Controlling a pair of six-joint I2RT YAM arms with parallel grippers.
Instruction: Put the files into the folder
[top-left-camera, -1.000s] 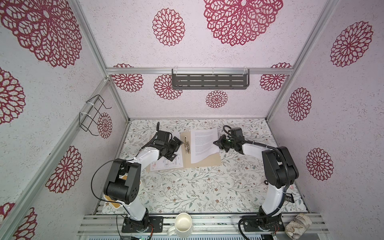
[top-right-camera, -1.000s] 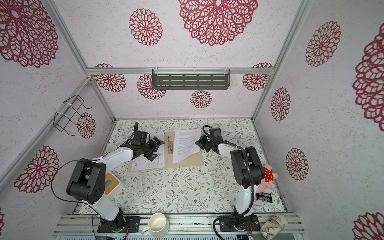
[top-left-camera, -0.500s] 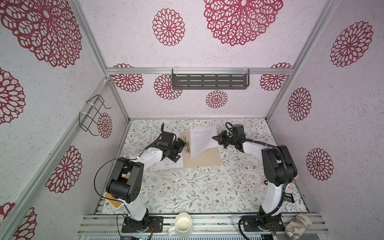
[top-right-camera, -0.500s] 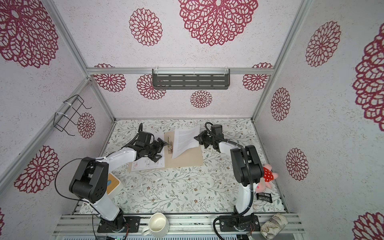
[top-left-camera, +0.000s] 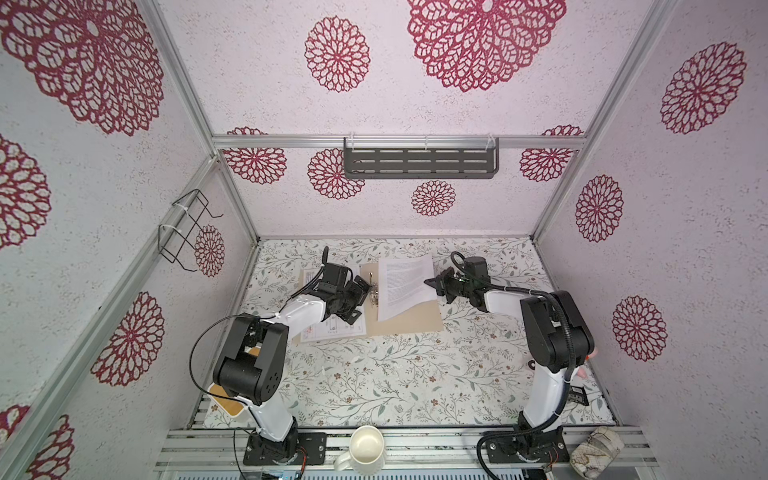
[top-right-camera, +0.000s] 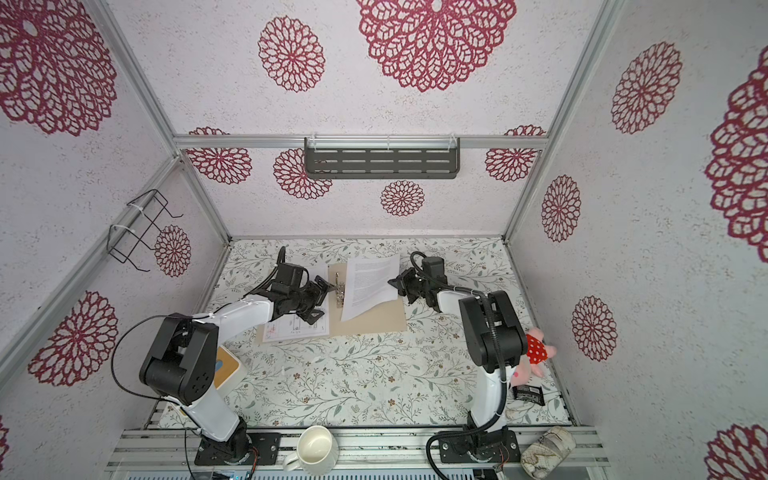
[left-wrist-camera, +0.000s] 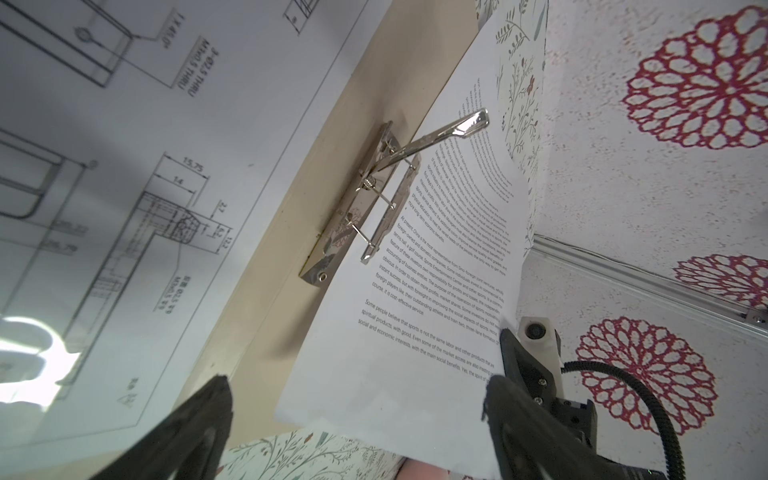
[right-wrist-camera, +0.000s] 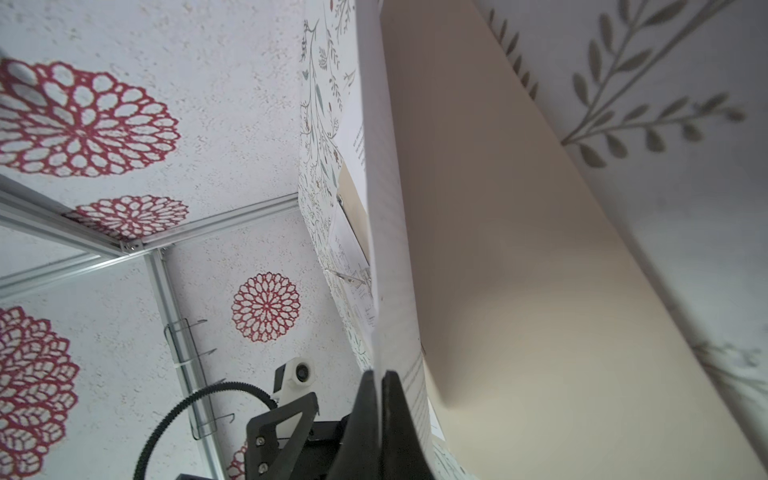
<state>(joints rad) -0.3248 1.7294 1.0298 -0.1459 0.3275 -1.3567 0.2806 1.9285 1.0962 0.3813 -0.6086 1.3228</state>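
Observation:
The beige folder (top-left-camera: 409, 322) (top-right-camera: 374, 320) lies open and flat on the table in both top views. Its metal clip (left-wrist-camera: 374, 195) (top-left-camera: 374, 293) has its lever raised. My right gripper (top-left-camera: 432, 284) (right-wrist-camera: 380, 378) is shut on one edge of the printed text sheet (top-left-camera: 405, 286) (left-wrist-camera: 436, 291). That edge is lifted, so the sheet bows above the folder while its opposite edge reaches the clip. The drawing sheet (top-left-camera: 332, 330) (left-wrist-camera: 145, 145) lies flat on the folder's left side. My left gripper (top-left-camera: 357, 301) (left-wrist-camera: 357, 384) hovers open over it beside the clip, holding nothing.
A white mug (top-left-camera: 365, 451) and a patterned can (top-left-camera: 596, 451) stand on the front rail. A bamboo-topped tissue box (top-right-camera: 226, 370) sits by the left arm's base. A pink plush toy (top-right-camera: 536, 353) and a black packet (top-right-camera: 528, 392) lie at the right.
My right gripper has raised the text sheet's edge off the folder, and the sheet now bows. My left gripper has shifted right toward the clip.

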